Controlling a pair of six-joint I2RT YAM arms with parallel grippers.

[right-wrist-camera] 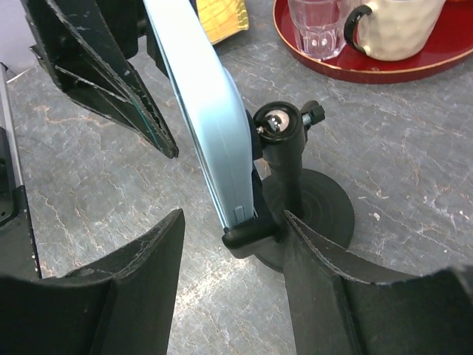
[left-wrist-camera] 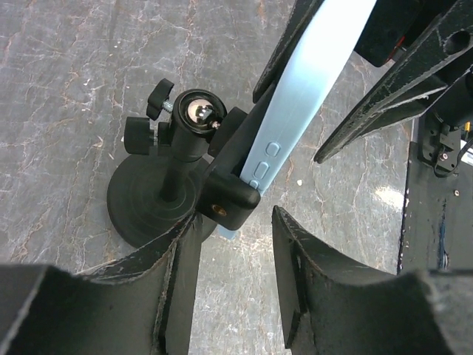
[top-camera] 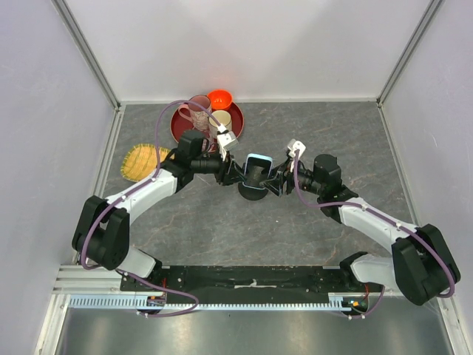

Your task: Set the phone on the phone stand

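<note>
Well to the left of the phone stand point(left-wrist-camera: 144, 200) lies a yellow woven pad point(top-camera: 140, 161). Nearer, the left gripper point(left-wrist-camera: 235, 222) reaches in from the stand's left. Its fingers are spread apart with the cradle's lower hook between them, and they pinch nothing. Behind the stand and to its left is a red tray point(top-camera: 177, 127) carrying a glass point(top-camera: 199, 111), a cream mug point(top-camera: 222, 124) and an orange bowl point(top-camera: 219, 97). The phone point(left-wrist-camera: 310, 81) sits in the stand's cradle, leaning back. Its pale blue edge lies along the cradle arm and its lower end is caught in the hook just above the stand's round base. From the stand's right comes the right gripper point(right-wrist-camera: 233, 218), fingers likewise spread wide, one to each side of the phone and the stand's post. Whether the finger beside the post touches it cannot be told.
</note>
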